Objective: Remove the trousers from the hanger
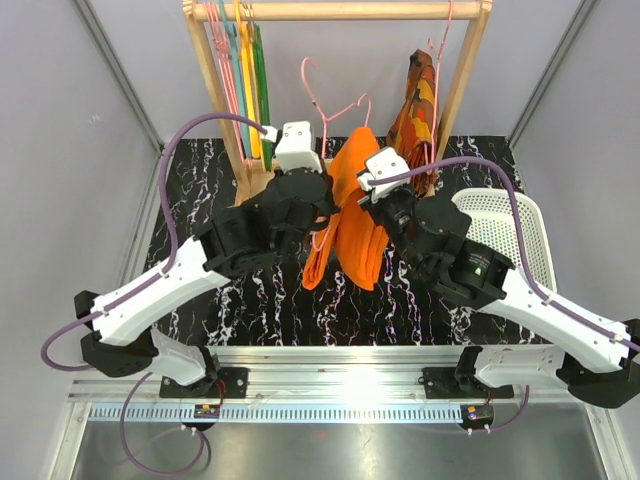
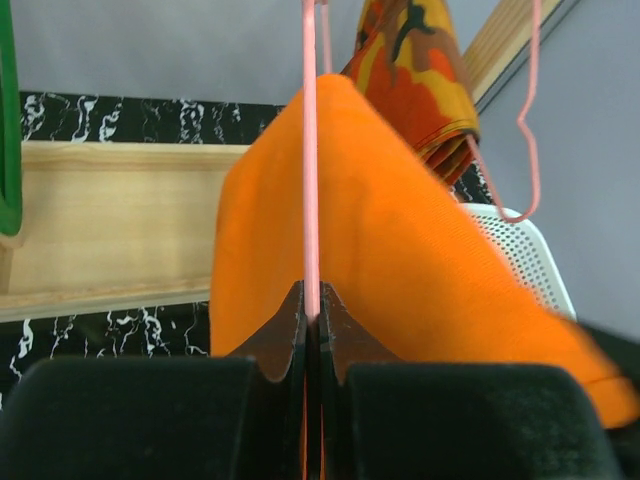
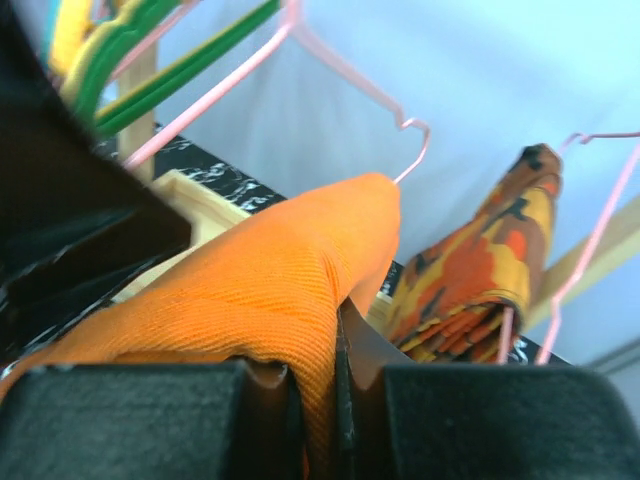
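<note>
Pale grey walls [image 1: 80,100] close in three sides of the black, white-veined desk [image 1: 250,300]. One wooden rack [image 1: 340,11] stands at its far edge. Two arms reach in from the near edge, and one white perforated basket [image 1: 520,225] sits on the right.

There are two garments. The trousers [image 1: 355,200] hang in mid-air between the arms, in front of the rack, draped over the hanger [image 2: 310,150]. One patterned garment [image 1: 412,110] hangs on another pink wire hanger at the rack's right end. A bunch of coloured hangers [image 1: 245,80] hangs at the left end; I cannot count them surely.

The left claw [image 2: 312,310] is pinched tight on the hanger's wire. The right claw [image 3: 318,380] is closed over a fold of the trousers.
</note>
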`<action>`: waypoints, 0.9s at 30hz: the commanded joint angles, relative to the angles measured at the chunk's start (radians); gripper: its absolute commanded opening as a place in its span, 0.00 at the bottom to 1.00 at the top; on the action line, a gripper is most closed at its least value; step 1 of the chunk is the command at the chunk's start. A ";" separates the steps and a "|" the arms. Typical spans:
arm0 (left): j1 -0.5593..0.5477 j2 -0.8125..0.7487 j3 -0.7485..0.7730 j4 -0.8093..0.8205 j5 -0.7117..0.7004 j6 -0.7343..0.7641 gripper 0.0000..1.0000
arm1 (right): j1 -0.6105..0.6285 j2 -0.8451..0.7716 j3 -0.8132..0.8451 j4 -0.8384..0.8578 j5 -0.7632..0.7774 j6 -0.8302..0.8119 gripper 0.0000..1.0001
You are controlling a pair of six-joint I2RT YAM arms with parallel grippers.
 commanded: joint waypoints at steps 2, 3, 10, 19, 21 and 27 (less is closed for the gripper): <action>0.030 -0.101 -0.136 0.095 0.003 -0.080 0.00 | 0.002 -0.009 0.175 0.134 0.166 -0.058 0.00; 0.030 -0.112 -0.156 0.098 0.008 -0.097 0.00 | 0.002 -0.004 0.192 0.097 0.177 -0.075 0.00; 0.030 -0.178 -0.345 0.119 0.055 -0.163 0.00 | 0.002 0.005 0.334 0.043 0.195 -0.095 0.00; 0.030 -0.259 -0.535 0.124 0.074 -0.183 0.00 | 0.002 0.059 0.647 -0.073 0.231 -0.158 0.00; 0.030 -0.276 -0.572 0.130 0.074 -0.180 0.00 | 0.001 0.072 0.704 -0.114 0.246 -0.167 0.00; 0.028 -0.345 -0.672 0.152 0.098 -0.134 0.00 | 0.002 0.115 0.824 -0.100 0.391 -0.390 0.00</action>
